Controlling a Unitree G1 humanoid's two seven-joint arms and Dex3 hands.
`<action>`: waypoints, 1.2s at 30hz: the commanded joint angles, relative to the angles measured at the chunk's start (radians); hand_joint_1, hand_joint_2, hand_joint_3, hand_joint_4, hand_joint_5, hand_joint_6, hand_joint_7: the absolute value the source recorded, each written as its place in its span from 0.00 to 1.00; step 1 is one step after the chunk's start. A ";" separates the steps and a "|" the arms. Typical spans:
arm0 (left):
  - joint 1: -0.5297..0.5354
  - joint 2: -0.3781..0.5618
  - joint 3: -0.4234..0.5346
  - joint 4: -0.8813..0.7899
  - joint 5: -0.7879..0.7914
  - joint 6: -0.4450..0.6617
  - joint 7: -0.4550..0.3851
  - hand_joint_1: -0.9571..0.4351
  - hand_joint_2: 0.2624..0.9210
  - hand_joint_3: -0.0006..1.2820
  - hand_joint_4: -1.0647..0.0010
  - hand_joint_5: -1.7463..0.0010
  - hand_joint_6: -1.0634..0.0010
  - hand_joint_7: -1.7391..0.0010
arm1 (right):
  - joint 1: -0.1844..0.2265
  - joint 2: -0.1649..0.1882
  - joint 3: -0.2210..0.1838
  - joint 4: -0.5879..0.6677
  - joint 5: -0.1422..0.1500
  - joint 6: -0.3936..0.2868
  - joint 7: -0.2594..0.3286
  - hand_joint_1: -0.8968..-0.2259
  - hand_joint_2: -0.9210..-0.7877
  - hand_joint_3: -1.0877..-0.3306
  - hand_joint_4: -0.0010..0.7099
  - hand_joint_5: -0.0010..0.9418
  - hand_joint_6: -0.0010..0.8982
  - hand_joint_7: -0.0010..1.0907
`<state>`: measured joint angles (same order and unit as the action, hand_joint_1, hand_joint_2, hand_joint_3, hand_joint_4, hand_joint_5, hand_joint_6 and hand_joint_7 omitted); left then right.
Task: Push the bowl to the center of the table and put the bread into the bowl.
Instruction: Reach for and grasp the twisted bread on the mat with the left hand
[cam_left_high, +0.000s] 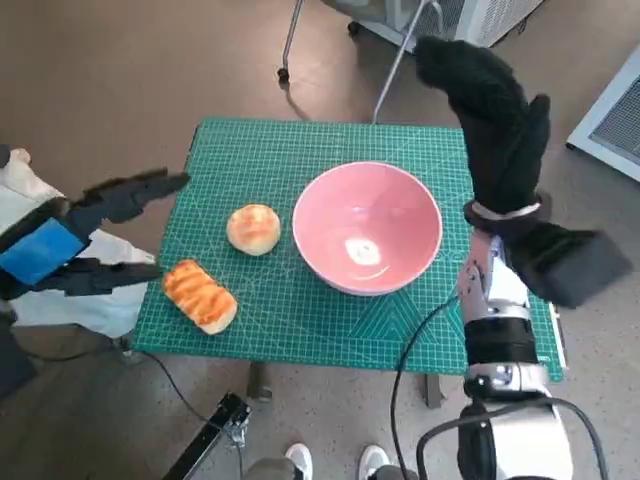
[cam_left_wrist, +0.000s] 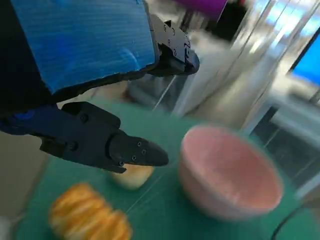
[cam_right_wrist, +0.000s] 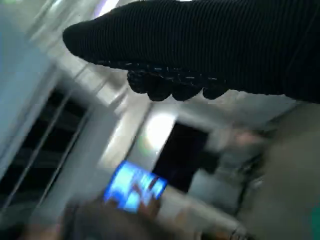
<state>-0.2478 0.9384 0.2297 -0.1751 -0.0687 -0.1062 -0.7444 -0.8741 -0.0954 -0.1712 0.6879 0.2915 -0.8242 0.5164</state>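
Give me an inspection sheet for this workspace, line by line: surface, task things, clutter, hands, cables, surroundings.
Surface: green cutting mat covering the small table.
Task things: pink bowl upright, empty, about mid-mat; round bun beside it; striped bread near the mat's front left corner.
Clutter: nothing seen.
Hands: left hand off the mat's left edge, fingers apart, holding nothing; right hand raised, holding nothing.
Cables: black cable along the right forearm.
Surroundings: brown floor; white shoes.

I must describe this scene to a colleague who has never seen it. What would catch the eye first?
The large pink bowl on the green cutting mat, right of the middle. Left of it lie a round golden bun and a striped oblong loaf. The black-gloved right hand is raised above the table's right edge.
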 joint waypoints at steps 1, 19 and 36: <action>0.005 0.043 -0.050 -0.021 0.056 0.016 -0.040 0.56 0.86 0.00 0.76 1.00 0.62 0.98 | 0.063 0.009 0.024 -0.071 -0.011 0.023 -0.010 0.31 0.00 0.40 0.44 0.01 0.01 0.88; -0.122 0.052 -0.325 0.091 0.236 0.035 -0.187 0.66 0.77 0.00 0.84 1.00 0.66 1.00 | 0.097 0.015 0.061 -0.147 -0.015 0.060 -0.034 0.32 0.00 0.38 0.47 0.02 0.00 0.90; -0.205 -0.056 -0.521 0.304 0.467 -0.022 -0.132 0.68 0.78 0.00 0.86 1.00 0.69 1.00 | 0.116 0.013 0.063 -0.161 0.006 0.085 -0.022 0.29 0.00 0.39 0.47 0.02 0.00 0.92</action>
<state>-0.4270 0.9042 -0.2636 0.0826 0.3577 -0.1096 -0.9012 -0.7838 -0.0846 -0.1093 0.5268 0.2920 -0.7528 0.4883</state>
